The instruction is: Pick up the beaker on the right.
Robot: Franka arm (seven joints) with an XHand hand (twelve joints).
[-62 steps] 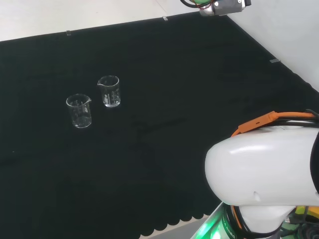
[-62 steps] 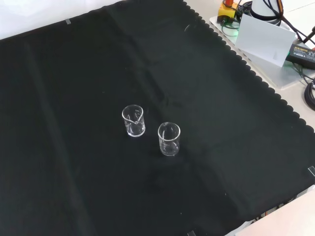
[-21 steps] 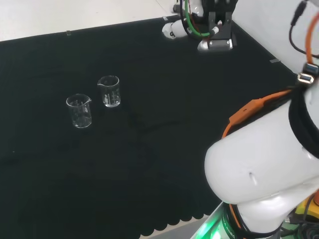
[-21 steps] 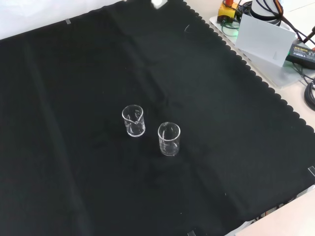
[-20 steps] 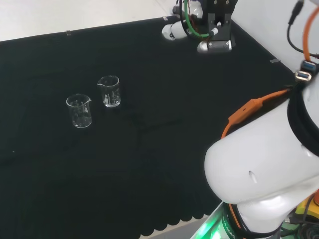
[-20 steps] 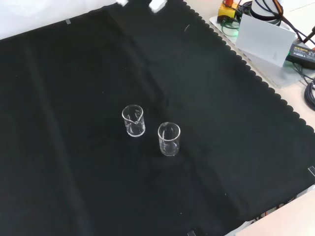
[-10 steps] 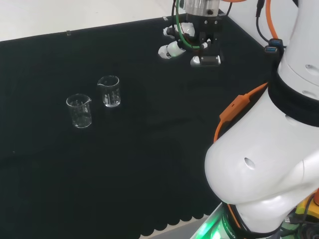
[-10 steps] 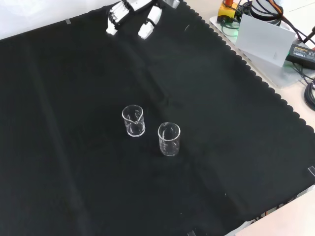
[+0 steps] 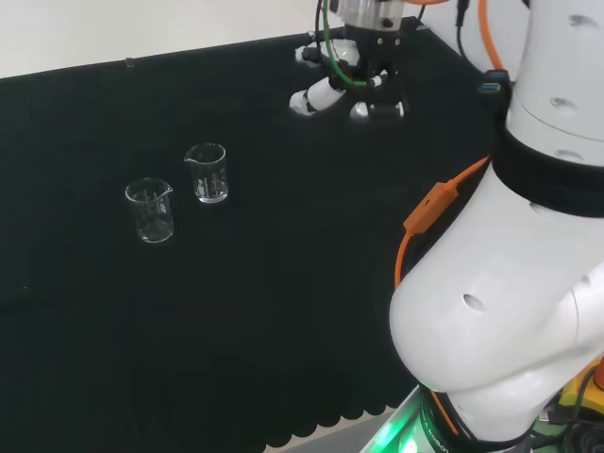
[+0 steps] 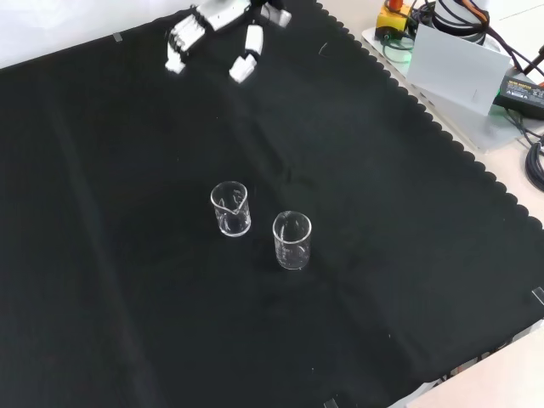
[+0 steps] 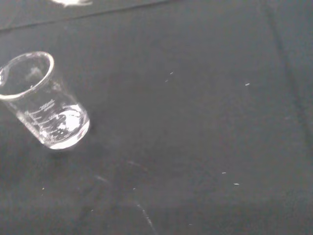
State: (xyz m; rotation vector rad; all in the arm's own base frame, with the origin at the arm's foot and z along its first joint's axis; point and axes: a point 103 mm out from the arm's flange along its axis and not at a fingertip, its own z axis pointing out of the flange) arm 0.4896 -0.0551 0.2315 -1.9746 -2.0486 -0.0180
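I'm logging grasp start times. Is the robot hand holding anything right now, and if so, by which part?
Nothing is held. The robot hand hangs open above the cloth, apart from both beakers, which stand untouched.

One clear beaker [image 11: 41, 100] upright on the black cloth [image 11: 195, 122], empty, printed white scale marks on its wall. Pale specks and faint creases on the cloth beside it. A blurred white glint off the second beaker's base beyond the first, apart from it.

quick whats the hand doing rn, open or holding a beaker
Hand: open, fingers straight, holding nothing, apart from both beakers.
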